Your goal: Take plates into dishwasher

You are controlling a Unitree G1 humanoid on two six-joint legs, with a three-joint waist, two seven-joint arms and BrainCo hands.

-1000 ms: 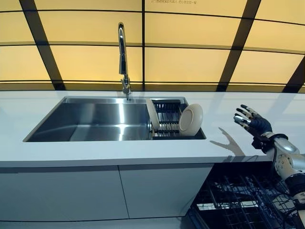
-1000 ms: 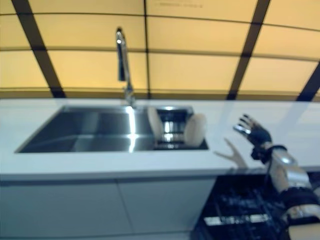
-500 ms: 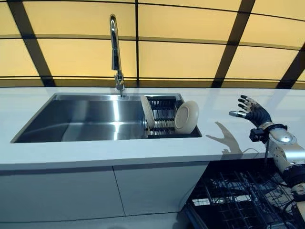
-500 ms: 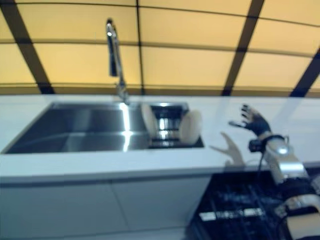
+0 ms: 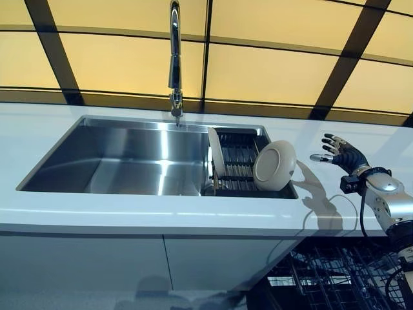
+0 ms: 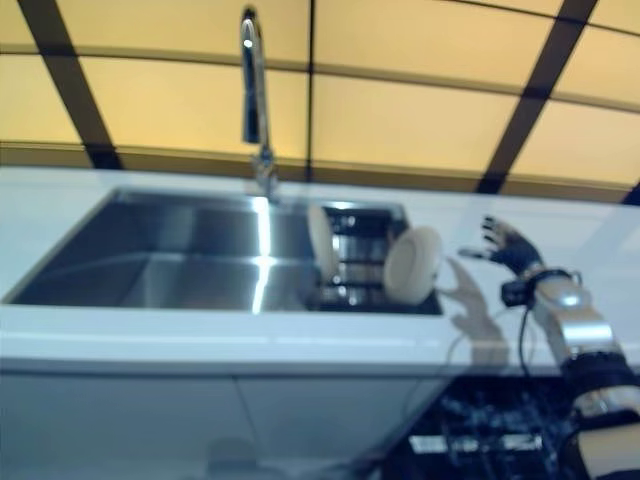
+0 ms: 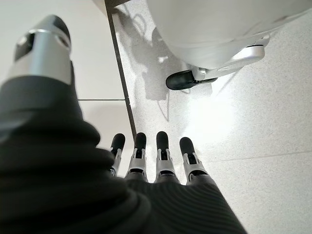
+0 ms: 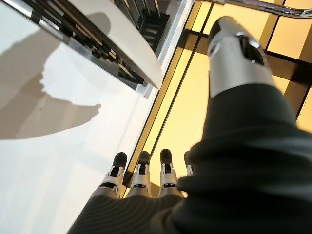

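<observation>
Left eye view shows you two plates (image 5: 274,165) upright in the sink (image 5: 129,158) rack (image 5: 237,161), right hand (image 5: 345,155) spread above counter (image 5: 335,206), dishwasher rack (image 5: 329,278) below; left wrist view shows left hand (image 7: 161,165) straight-fingered toward floor.

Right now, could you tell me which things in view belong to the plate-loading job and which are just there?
Job: two plates standing in the sink rack; open dishwasher rack; right hand, open above the counter.
Just there: faucet; sink basin; counter.

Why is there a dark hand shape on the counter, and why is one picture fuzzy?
Left eye view: it's the shadow cast by the open right hand on the counter; glare streaks the sink. Right eye view: blurred all over. Right wrist view: same shadow.
</observation>
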